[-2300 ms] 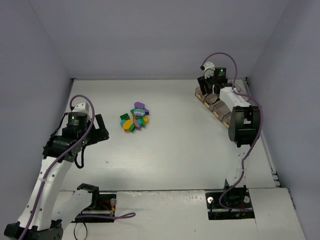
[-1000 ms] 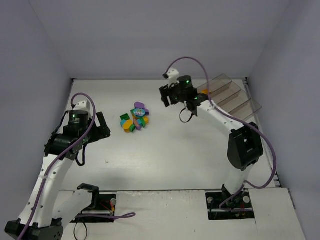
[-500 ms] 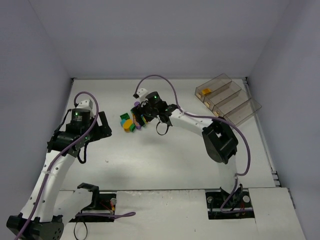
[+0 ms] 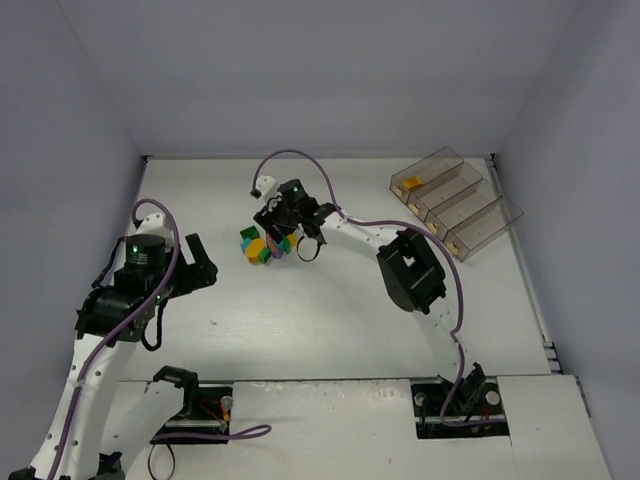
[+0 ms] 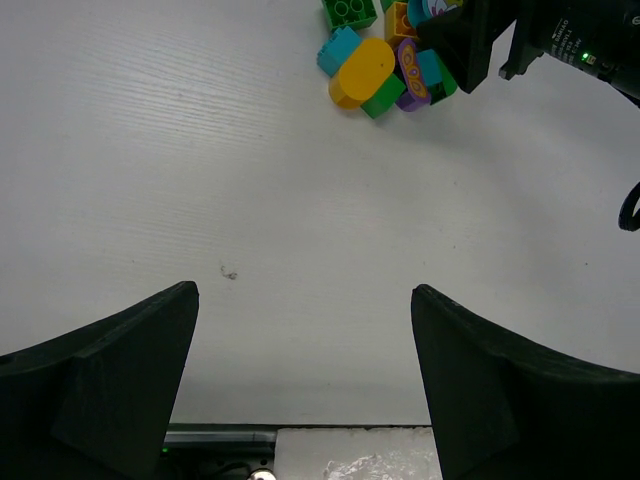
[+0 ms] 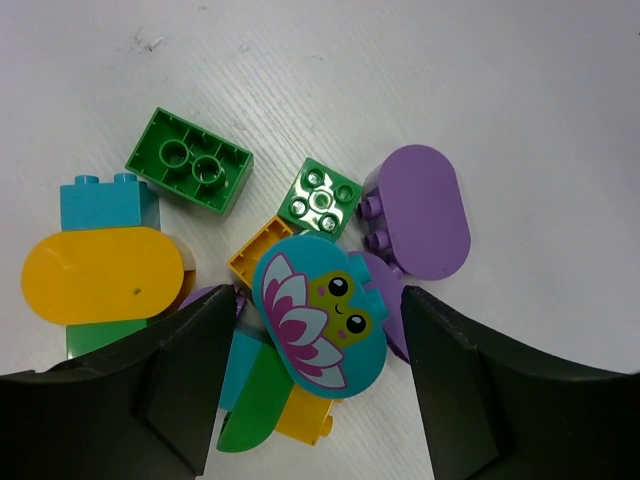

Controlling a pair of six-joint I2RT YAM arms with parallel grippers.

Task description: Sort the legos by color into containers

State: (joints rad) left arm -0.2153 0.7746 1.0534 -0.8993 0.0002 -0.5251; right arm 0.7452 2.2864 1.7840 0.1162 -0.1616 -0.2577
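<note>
The legos (image 4: 266, 245) lie in one small pile at mid-table, left of centre. My right gripper (image 4: 281, 230) hangs over that pile, open. In the right wrist view its jaws (image 6: 319, 300) straddle a teal oval brick with a lotus print (image 6: 320, 330) without touching it. Around it lie a green brick (image 6: 190, 160), a small green square (image 6: 320, 198), a purple oval (image 6: 420, 210) and a yellow oval (image 6: 100, 275). The containers (image 4: 455, 200) stand at the far right. My left gripper (image 5: 305, 290) is open over bare table, short of the pile (image 5: 385, 60).
The right arm (image 4: 400, 270) stretches across the middle of the table from its base at the near edge. Walls close the table at the back and on both sides. The near table edge (image 5: 300, 428) shows below the left fingers.
The right arm swung left from the containers to the pile and came down over it. The left arm stayed almost where it was.
</note>
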